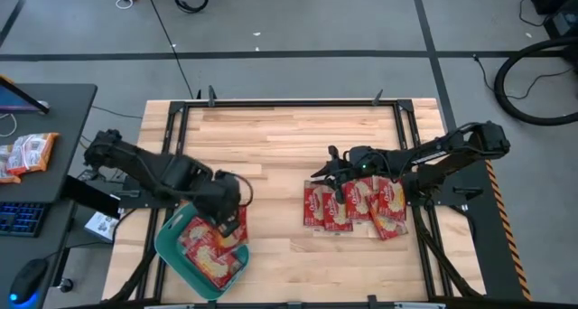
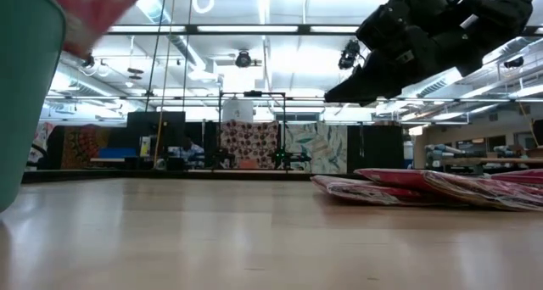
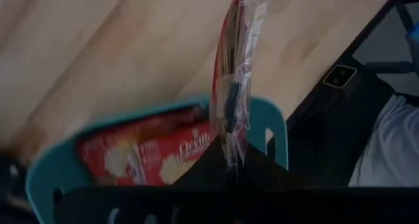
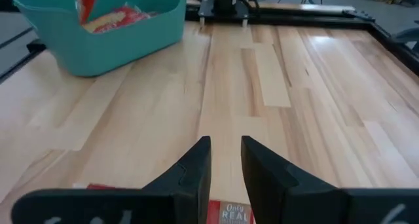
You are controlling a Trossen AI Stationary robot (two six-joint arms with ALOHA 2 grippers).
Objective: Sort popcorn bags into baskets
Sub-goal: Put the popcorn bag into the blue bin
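Note:
The teal basket [image 1: 172, 241] sits at the table's near left corner with red popcorn bags [image 1: 215, 257] lying inside it; it also shows in the left wrist view [image 3: 59, 165] and the right wrist view [image 4: 98, 40]. My left gripper [image 1: 226, 208] hovers over the basket's far right part, shut on one more popcorn bag [image 3: 232, 73]. Several popcorn bags [image 1: 354, 205] lie flat in an overlapping row on the table's right half [image 2: 424, 186]. My right gripper [image 1: 330, 172] is open above the left end of that row [image 4: 226, 164], touching nothing. My left gripper pinches a popcorn bag between its two fingers at one short end [image 3: 230, 160]. The bag stands edge-on to the wrist camera and reaches away from the fingers, lifted clear above the basket. Its clear wrapper edge [image 3: 247, 47] looks crinkled.
A black metal frame [image 1: 289, 102] runs round the wooden table top. A side desk to the left carries an orange-and-white packet [image 1: 27, 154], a keyboard [image 1: 20, 217] and a mouse [image 1: 27, 277]. Bare wood [image 1: 271, 146] lies between the basket and the row of bags.

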